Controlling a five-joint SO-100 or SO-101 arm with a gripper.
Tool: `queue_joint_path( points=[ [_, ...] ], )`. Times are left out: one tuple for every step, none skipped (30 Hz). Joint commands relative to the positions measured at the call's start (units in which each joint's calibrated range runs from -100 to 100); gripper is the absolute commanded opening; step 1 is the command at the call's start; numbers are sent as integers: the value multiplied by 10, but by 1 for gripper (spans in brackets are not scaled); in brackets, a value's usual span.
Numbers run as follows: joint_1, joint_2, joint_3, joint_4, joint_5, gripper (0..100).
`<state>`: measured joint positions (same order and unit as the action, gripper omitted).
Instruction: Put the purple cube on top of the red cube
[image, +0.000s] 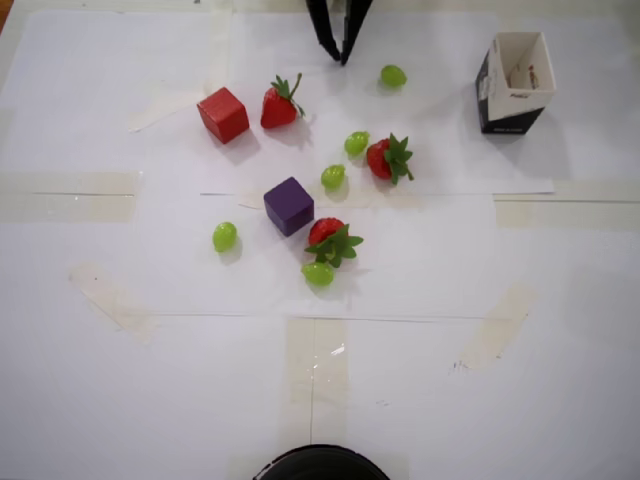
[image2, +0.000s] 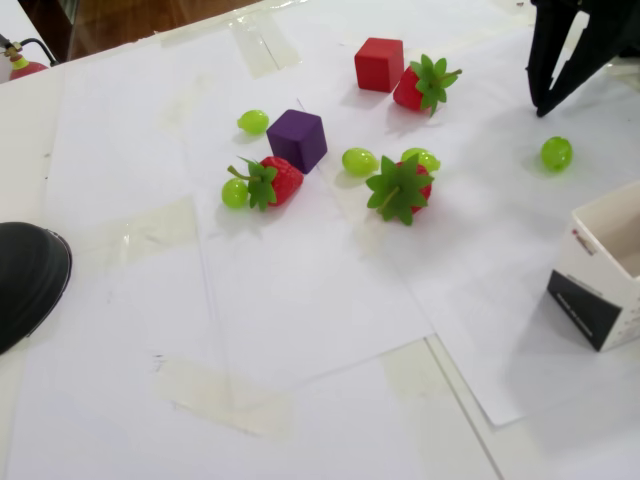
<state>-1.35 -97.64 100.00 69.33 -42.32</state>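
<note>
Two cubes, three strawberries, five grapes, one carton.

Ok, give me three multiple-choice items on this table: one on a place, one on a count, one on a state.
1. In the overhead view, what lies right beside the red cube?
A. a strawberry
B. the box
C. the purple cube

2. How many grapes are on the table?
A. three
B. five
C. seven

3. What is the gripper doing?
A. holding the purple cube
B. holding a grape
C. holding nothing

Answers:
1. A: a strawberry sits just right of the red cube; the box and purple cube are apart from it.
2. B: five grapes show in the overhead view.
3. C: the fingertips sit almost together at the top edge with nothing between them, and the purple cube rests on the paper.
</note>
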Motion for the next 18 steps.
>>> queue_joint_path(
  points=[
    [9,0,-58,-26,19,0],
    [13,0,-74,-15,20,0],
    [18,0,-92,-4,21,0],
    [26,3,-122,8,27,0],
    [33,7,-147,11,33,0],
    [41,17,-184,18,41,0],
    [46,24,-206,24,44,0],
    [50,31,-225,26,48,0],
    [53,41,-246,26,53,0],
    [58,61,-277,28,58,0],
    [61,79,-305,33,63,0],
    [66,114,-345,35,68,0],
    [69,136,-369,31,73,0],
    [69,153,-385,28,77,0],
    [69,176,-407,26,80,0],
    [70,204,-433,26,80,0],
    [74,244,-471,26,80,0],
    [77,273,-501,26,83,0]
  ],
)
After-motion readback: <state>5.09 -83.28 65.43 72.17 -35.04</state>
